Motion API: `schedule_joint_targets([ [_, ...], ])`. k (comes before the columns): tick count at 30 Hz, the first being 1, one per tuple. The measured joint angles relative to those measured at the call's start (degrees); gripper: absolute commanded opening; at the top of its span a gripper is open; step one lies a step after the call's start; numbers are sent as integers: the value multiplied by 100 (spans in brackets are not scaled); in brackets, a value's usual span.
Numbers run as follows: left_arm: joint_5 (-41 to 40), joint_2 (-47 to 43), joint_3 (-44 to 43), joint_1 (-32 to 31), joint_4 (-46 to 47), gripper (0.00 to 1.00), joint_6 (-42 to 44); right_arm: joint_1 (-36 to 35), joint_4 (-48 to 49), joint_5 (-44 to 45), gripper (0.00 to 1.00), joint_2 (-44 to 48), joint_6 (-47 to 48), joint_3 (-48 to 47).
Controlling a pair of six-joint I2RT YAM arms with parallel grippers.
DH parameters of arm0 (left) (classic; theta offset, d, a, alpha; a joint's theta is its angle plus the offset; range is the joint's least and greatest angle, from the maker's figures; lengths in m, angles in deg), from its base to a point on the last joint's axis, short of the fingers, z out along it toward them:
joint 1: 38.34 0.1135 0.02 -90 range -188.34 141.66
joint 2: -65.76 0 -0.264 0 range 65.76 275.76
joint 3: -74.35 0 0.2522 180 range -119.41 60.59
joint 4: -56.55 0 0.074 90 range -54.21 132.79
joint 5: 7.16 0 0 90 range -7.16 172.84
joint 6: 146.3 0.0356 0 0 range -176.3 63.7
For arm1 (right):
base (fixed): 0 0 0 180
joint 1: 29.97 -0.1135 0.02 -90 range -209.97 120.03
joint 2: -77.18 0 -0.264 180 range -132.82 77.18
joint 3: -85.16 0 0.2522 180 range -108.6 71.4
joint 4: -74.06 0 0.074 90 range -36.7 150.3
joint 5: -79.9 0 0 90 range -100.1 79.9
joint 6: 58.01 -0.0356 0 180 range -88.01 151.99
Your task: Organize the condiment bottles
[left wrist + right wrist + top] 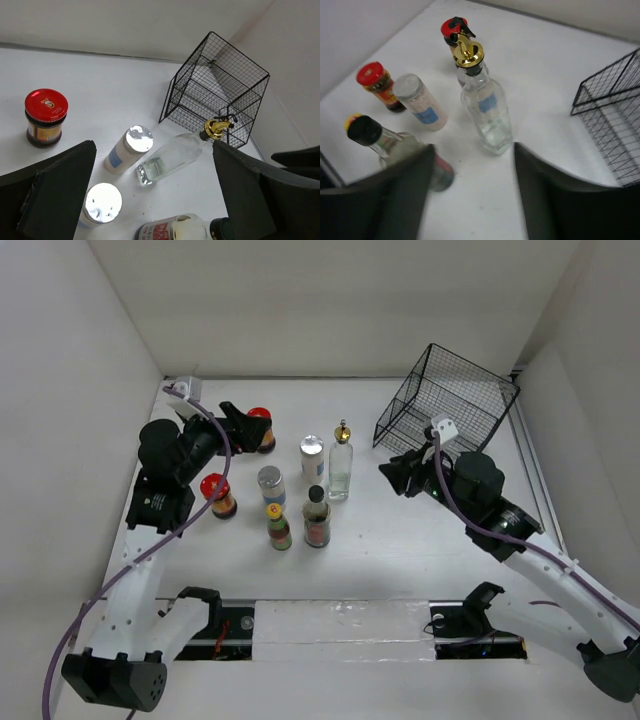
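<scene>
Left hand [238,426] hovering agape, empty, beside upper-left red-capped jar [262,423] | right hand [402,472] moving agape, empty | centring jar before closing advisable.

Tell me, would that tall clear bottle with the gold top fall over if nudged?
Probably: the clear bottle stands tall on a narrow base, so a push near its gold top would likely topple it. It looks like smooth glass, so it may slip when gripped and break if dropped.

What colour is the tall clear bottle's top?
The top is gold; clearest in right wrist view.
</scene>
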Motion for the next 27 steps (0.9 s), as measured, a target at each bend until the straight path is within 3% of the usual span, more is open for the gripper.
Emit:
schedule_joint_targets([
  [2, -2, -63, 39, 0, 20, 96, 4, -4, 17, -7, 5, 2, 37, -2],
  [3, -13, -114, 68, 0, 44, 91, 4, -11, 20, -11, 0, 2, 85, -2],
  [4, -44, -186, 109, 0, 79, 65, 0, -20, 20, -15, 0, -11, 101, -2],
  [5, -68, -267, 151, 0, 92, 50, -28, -22, 24, -17, 3, -44, 98, -2],
  [6, -118, -354, 203, 0, 136, 42, 0, -24, 37, -20, 13, -85, 122, -4],
  [7, -164, -431, 254, 0, 170, 39, 15, -26, 52, -20, 42, -142, 142, -4],
  [8, -212, -507, 302, 0, 205, 39, 28, -26, 57, -20, 55, -212, 129, -4],
  [10, -280, -590, 356, 0, 267, 39, 39, -26, 105, -22, 70, -343, 175, -4],
  [14, -343, -619, 404, 0, 302, 57, 61, -26, 245, -24, 79, -647, 225, -4],
  [19, -385, -562, 407, 0, 304, 66, 44, -26, 400, -83, 80, -1172, 247, -15],
  [27, -389, -459, 409, 0, 308, 67, 13, -26, 968, -282, 80, -2243, 389, -463],
])
